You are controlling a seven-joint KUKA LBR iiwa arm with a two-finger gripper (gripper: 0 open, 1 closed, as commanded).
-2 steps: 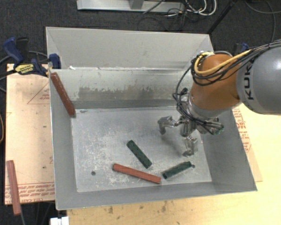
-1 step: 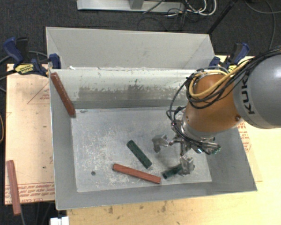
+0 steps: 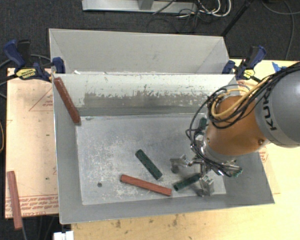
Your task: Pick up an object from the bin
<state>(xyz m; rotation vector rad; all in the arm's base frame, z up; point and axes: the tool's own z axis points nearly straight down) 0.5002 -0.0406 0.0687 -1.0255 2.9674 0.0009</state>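
Claw down at the bin's front right; its opening I can't tell.
Two green bars: near bar partly hidden by it, far bar leftward. Two red sticks: flat stick, leaning stick.

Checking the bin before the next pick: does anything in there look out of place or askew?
One thing: a reddish-brown stick rests slanted up the left wall of the bin, near the far corner, instead of flat on the floor like the other brown stick and the dark green bar.
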